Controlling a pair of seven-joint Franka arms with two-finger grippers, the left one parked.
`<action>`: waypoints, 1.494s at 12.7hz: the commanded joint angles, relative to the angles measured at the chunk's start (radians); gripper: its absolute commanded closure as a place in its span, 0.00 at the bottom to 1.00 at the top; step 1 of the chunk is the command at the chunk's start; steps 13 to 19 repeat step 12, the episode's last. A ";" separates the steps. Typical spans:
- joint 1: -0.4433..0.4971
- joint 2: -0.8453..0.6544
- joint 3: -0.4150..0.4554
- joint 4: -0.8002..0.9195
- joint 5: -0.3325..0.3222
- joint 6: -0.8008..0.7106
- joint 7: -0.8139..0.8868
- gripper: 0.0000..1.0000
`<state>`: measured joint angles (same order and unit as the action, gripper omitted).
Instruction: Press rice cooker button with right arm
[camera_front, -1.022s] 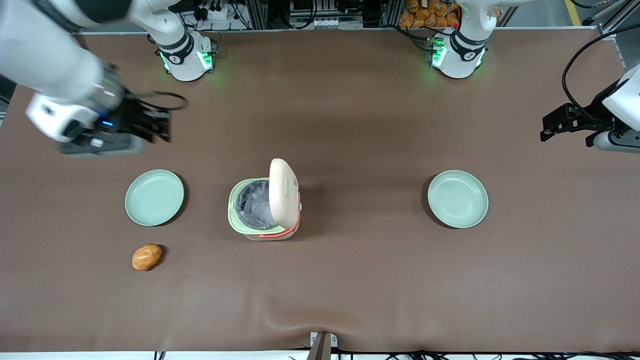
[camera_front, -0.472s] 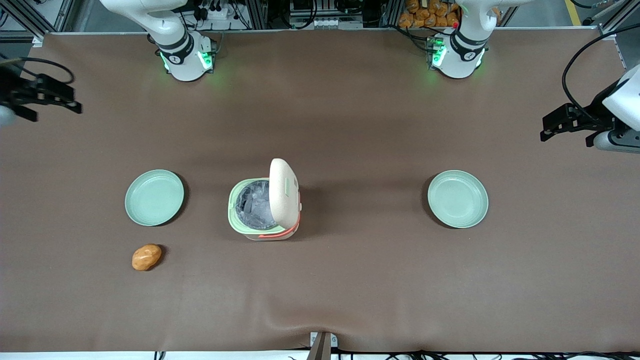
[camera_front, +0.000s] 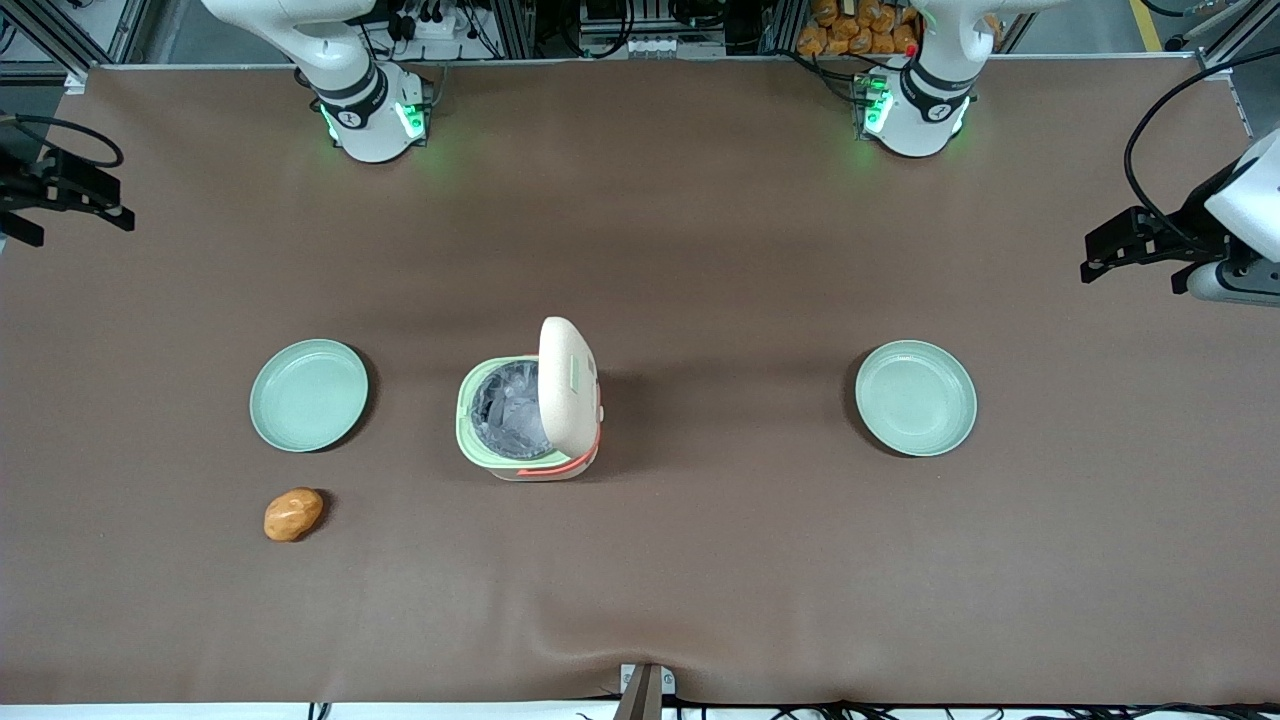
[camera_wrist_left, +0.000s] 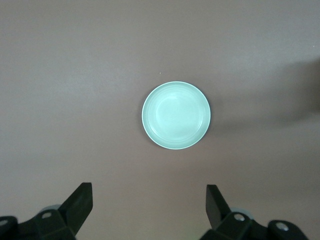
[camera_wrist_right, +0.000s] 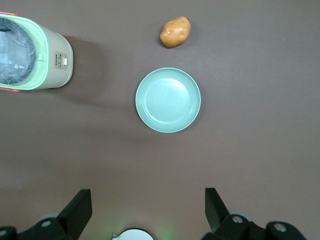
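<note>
The rice cooker (camera_front: 528, 415) stands mid-surface (camera_front: 700, 250), lid (camera_front: 568, 392) raised and showing the button (camera_front: 576, 374). The right arm's end effector (camera_front: 70, 190) hangs at the working end's edge, well apart, fingers (camera_wrist_right: 79, 210) spread wide, holding nothing.

Cooker (camera_front: 528, 420): cream lid, mint-green rim, coral-orange band, silver pot; pale green button (camera_front: 576, 374) on the lid.
Two plates (camera_front: 309, 395) (camera_front: 915, 398): plain mint green.
Potato (camera_front: 293, 514): golden brown.
Worktop (camera_front: 700, 550): uniform brown.
Tool (camera_front: 60, 190): black, at the working arm's end of the worktop; fingers (camera_wrist_right: 77, 212) set apart.
</note>
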<state>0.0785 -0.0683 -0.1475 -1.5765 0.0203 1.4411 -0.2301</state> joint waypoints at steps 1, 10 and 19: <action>-0.006 -0.048 0.019 -0.045 -0.020 0.024 0.005 0.00; -0.013 -0.027 0.019 0.012 -0.022 0.018 0.008 0.00; -0.006 -0.021 0.019 0.013 -0.022 0.018 0.009 0.00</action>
